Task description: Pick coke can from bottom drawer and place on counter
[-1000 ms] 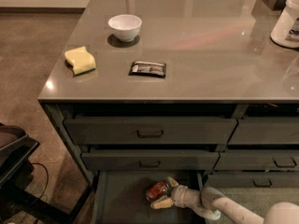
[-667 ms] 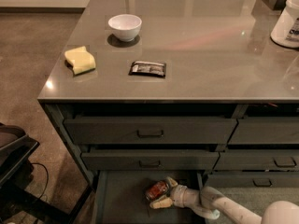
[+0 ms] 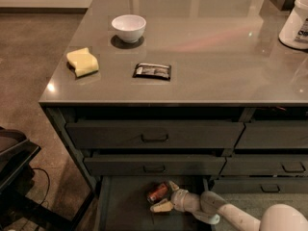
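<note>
Brown speckled floor (image 3: 29, 57) to the left. The glossy grey counter (image 3: 216, 57) reflects ceiling lights.

On the counter:
- white bowl (image 3: 128, 28), back left
- yellow sponge (image 3: 83, 62), near the left edge
- dark foil packet (image 3: 152, 71), lying flat right of the sponge; print not legible
- white container (image 3: 296, 23), far right, cut by the frame; it has a dark label patch, wording unreadable

Two upper drawers (image 3: 154, 134) with loop handles are closed. The bottom drawer (image 3: 120, 206) is pulled out.

The coke can (image 3: 157, 193) lies on its side on the drawer floor, red, with no lettering resolvable.

The gripper (image 3: 164, 196) is down in the drawer at the can, on a pale arm (image 3: 226, 213) that enters from the lower right. Its fingers (image 3: 161, 206) are spread apart, one on either side of the can. Contact with the can is not discernible.
</note>
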Robot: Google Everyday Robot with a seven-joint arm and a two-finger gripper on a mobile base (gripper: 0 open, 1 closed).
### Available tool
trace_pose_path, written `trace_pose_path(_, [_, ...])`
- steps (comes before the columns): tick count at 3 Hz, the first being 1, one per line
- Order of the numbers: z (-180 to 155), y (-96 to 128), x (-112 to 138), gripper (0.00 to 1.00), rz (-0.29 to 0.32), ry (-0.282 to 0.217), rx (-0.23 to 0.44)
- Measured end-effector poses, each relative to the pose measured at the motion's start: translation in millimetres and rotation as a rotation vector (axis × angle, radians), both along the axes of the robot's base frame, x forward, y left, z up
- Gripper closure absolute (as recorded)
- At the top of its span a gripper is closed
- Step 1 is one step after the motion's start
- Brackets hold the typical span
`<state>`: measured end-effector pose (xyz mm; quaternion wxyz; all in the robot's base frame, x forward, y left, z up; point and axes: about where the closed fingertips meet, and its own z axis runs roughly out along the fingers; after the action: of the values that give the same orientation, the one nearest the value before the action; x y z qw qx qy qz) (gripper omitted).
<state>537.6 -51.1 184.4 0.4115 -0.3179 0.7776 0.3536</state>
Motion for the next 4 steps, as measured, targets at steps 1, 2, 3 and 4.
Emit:
trace_pose_path(1, [-4.1, 7.6, 2.1, 0.0, 0.006, 0.011, -0.012])
trace_pose_path(2, [-7.8, 13.8, 9.4, 0.0, 0.009, 0.0, -0.023])
trace_pose_path(3, [-9.0, 23.3, 16.1, 0.0, 0.023, -0.032, -0.021])
trace_pose_path(4, [-10.5, 34.1, 27.0, 0.0, 0.018, -0.07, -0.023])
